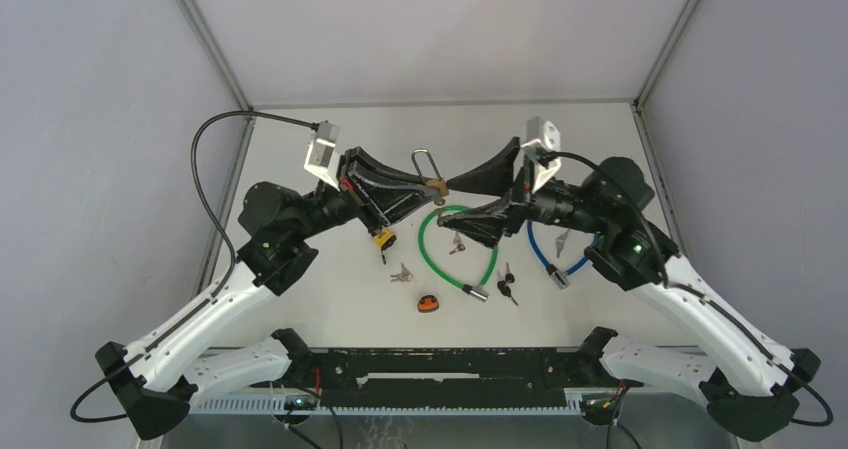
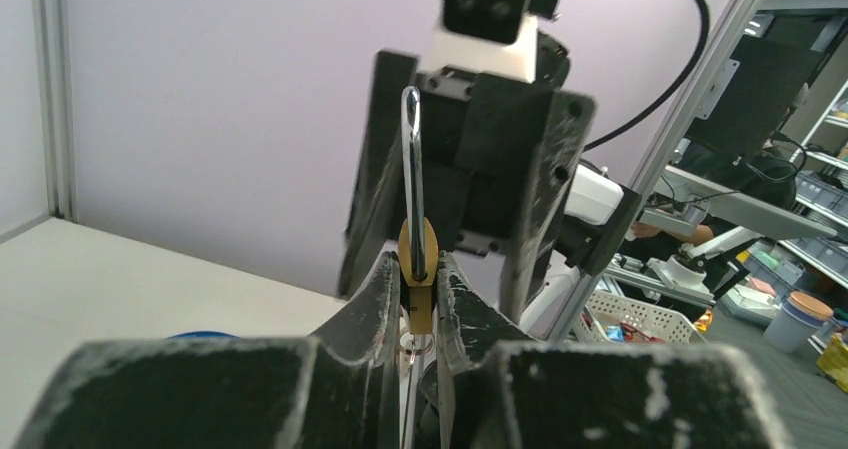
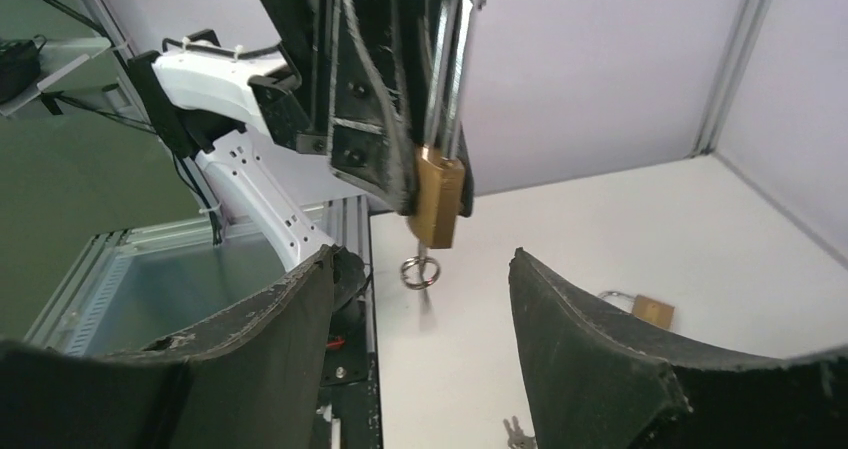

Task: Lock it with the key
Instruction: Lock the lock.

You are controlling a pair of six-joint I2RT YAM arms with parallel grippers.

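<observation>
The white table [image 1: 330, 159] carries the two arms, which meet above its middle. The left gripper [image 1: 425, 184] is clamped narrowly on a padlock [image 1: 433, 185] and holds it off the table, its shackle [image 1: 423, 161] sticking out past the fingers toward the far side. In the left wrist view the two dark fingers [image 2: 375, 299] press on either flat side of the brass body [image 2: 418, 269], and the silver shackle [image 2: 411, 169] rises straight above them.

The right gripper [image 1: 445, 199] faces the padlock from the other side with its jaws spread wide and nothing in them. In the right wrist view the padlock [image 3: 437, 197] hangs just beyond and above the gap between its fingers [image 3: 580, 329], clear of both.

The body is a small, plain brass block with a long, narrow, polished shackle [image 3: 452, 59]. Any stamping on the brass is too blurred to read. A small key ring [image 3: 421, 269] dangles from the bottom of the body; below it is only a smear, so the key itself cannot be made out.

On the table under the grippers lie a green cable lock [image 1: 440, 259], a blue cable lock [image 1: 538, 251] and loose keys [image 1: 401, 274].
</observation>
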